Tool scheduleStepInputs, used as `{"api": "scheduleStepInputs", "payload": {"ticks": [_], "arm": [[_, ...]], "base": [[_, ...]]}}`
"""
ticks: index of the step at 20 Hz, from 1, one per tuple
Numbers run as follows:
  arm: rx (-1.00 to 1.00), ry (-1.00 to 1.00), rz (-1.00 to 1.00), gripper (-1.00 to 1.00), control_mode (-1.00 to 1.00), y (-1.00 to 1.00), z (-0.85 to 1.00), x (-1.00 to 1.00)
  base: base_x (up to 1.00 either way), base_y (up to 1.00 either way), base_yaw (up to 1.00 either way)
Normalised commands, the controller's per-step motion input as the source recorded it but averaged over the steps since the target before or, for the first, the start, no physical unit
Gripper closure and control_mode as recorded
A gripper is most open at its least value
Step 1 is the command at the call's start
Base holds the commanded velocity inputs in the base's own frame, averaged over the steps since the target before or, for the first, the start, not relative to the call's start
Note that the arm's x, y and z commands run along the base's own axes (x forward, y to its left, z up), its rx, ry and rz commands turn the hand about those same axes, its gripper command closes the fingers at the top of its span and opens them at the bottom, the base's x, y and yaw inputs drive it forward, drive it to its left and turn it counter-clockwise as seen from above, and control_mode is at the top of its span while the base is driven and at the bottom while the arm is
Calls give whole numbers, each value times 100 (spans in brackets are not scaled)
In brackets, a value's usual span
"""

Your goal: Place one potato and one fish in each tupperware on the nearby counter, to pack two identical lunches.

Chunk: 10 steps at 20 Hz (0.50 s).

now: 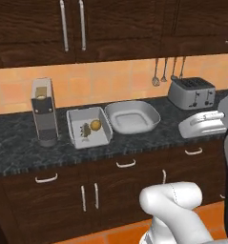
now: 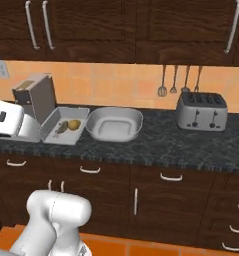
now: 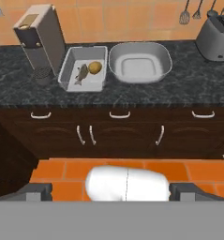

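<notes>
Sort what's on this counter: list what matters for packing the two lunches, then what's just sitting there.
For the job:
- square tupperware, holding a potato and a fish
- rounded tupperware, nothing in it
- counter

Just sitting there:
- toaster
- coffee machine
- hanging utensils

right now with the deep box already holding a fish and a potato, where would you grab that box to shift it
Probably the near short wall of the deep box, from above, one pad inside and one outside. Its rim is thin and upright, and the fish and potato lie further back, leaving that end free. The end effector is open.
</notes>
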Motion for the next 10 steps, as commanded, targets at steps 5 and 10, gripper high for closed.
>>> {"api": "scheduleStepInputs", "payload": {"ticks": [5,10], "arm": [[0,0,0,-100,100,0,0,0],[0,0,0,-100,100,0,0,0]], "base": [[-1,-100,3],[-12,-100,20]]}}
